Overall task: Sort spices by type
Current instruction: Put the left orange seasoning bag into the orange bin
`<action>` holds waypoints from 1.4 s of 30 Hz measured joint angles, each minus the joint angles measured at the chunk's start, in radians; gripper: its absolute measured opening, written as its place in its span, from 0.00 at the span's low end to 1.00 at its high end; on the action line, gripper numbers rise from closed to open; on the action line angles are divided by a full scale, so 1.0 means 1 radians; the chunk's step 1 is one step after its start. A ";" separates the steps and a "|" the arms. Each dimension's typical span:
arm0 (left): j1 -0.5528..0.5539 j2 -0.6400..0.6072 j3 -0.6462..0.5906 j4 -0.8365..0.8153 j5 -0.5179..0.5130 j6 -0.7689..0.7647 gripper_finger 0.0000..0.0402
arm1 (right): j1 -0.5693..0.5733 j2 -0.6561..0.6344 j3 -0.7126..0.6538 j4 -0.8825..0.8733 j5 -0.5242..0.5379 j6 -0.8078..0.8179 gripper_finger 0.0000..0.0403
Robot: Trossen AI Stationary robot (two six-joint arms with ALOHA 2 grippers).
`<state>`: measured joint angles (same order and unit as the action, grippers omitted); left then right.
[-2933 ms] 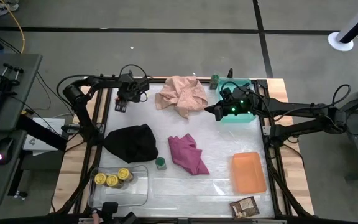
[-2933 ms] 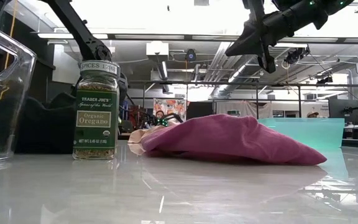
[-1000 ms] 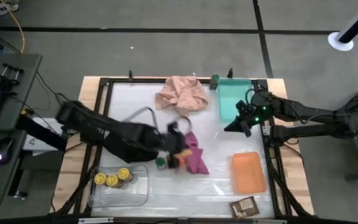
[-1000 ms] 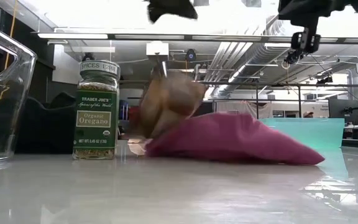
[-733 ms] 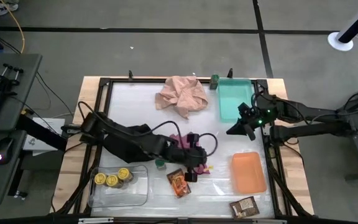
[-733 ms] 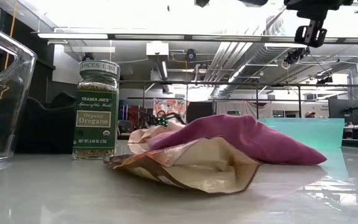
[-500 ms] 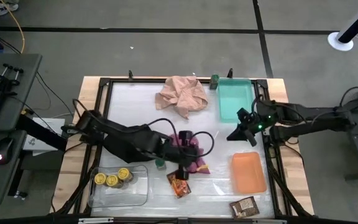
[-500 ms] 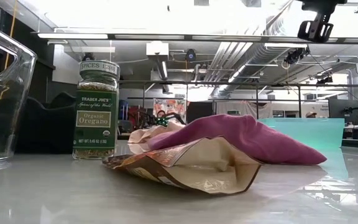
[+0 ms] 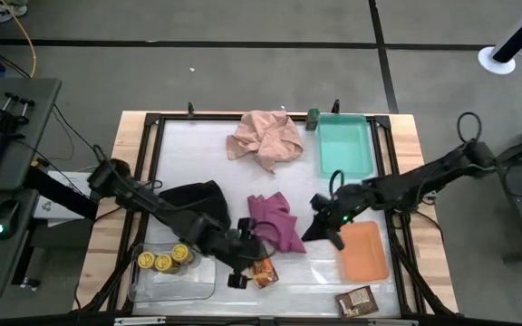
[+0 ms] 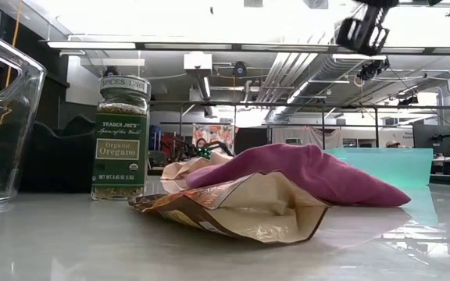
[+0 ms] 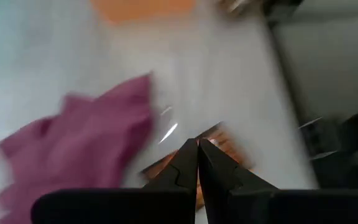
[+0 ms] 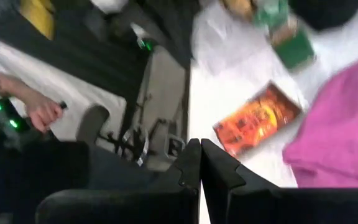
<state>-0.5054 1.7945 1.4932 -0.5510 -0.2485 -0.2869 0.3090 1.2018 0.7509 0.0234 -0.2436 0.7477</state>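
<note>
An orange-brown spice packet (image 9: 263,272) lies flat on the table by the near edge of the magenta cloth (image 9: 277,222). My left gripper (image 9: 250,261) is shut just above the packet's left side and stays out of the low view. My right gripper (image 9: 309,234) is shut too, raised right of the magenta cloth and pointing at the packet (image 12: 260,118). A green oregano jar (image 10: 121,140) stands upright left of the packet; my left arm covers it from above. Three yellow-lidded jars (image 9: 163,263) stand in the clear tray (image 9: 202,282). A second packet (image 9: 355,300) lies at the near edge.
An orange tray (image 9: 362,251) sits right of my right gripper and a teal tray (image 9: 345,145) at the far right, with another green jar (image 9: 313,118) beside it. A black cloth (image 9: 193,204) and a pink cloth (image 9: 265,138) lie on the table. A person's hand (image 12: 42,112) shows beyond the table.
The orange-brown packet has come down from the air and now lies flat beside the magenta cloth. My left gripper has moved from the table's far left toward the near edge and the middle. My right gripper has swung from beside the teal tray toward the near edge and the table's middle.
</note>
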 joint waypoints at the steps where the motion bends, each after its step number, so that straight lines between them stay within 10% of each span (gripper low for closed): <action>1: -0.002 -0.024 -0.053 0.082 0.019 -0.007 0.00 | 0.009 0.023 0.000 0.001 0.000 0.000 0.00; 9: 0.041 -0.002 -0.180 0.140 0.230 0.037 0.00 | 0.049 0.084 0.000 0.040 0.054 -0.014 0.00; 22: -0.015 0.006 -0.176 -0.014 0.292 0.026 0.00 | 0.121 0.368 0.024 0.343 0.005 0.062 0.02; 35: -0.095 0.122 -0.176 0.073 0.234 -0.083 0.00 | 0.116 0.731 0.362 -0.046 -0.048 0.018 0.52; 42: -0.081 0.188 -0.176 0.106 0.183 -0.104 0.00 | 0.116 0.785 0.414 -0.064 -0.037 0.108 0.58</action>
<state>-0.5866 1.9820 1.3172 -0.4452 -0.0653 -0.3906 0.4255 1.9870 1.1645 -0.0409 -0.2807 0.8552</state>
